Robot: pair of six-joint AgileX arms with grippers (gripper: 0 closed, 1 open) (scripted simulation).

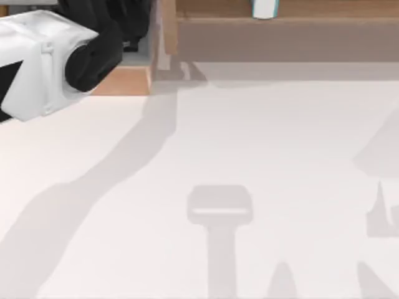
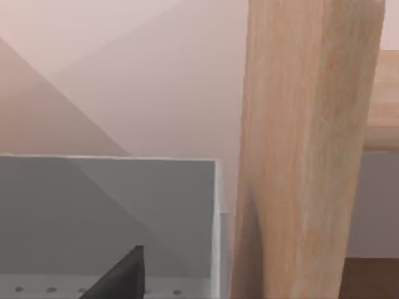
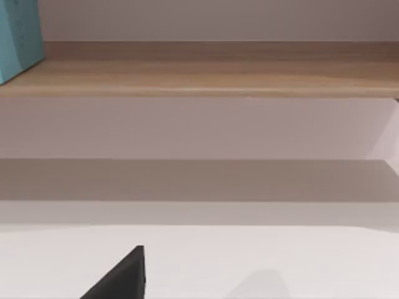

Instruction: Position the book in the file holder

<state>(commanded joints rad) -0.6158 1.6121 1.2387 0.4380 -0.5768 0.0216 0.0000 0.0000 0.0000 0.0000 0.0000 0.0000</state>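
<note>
The file holder [image 1: 122, 81] stands at the far left of the table, its tan front lip showing below my left arm. My left gripper [image 1: 126, 38] reaches into it from above, the black wrist covering most of the opening. The left wrist view faces the holder's grey inner wall [image 2: 124, 205] from close by, with one dark fingertip [image 2: 121, 277] at the edge. The one book [image 1: 264, 8] I see, teal with white page edges, stands upright on the long shelf, apart from both grippers. Its teal cover [image 3: 17, 38] shows in the right wrist view, well away from the fingertip [image 3: 121, 277] of my right gripper.
A long brown wooden shelf [image 1: 287, 34] runs along the far edge, right of the holder. A wooden upright [image 2: 305, 149] stands close beside the holder's wall. Arm shadows lie on the white table [image 1: 262, 143].
</note>
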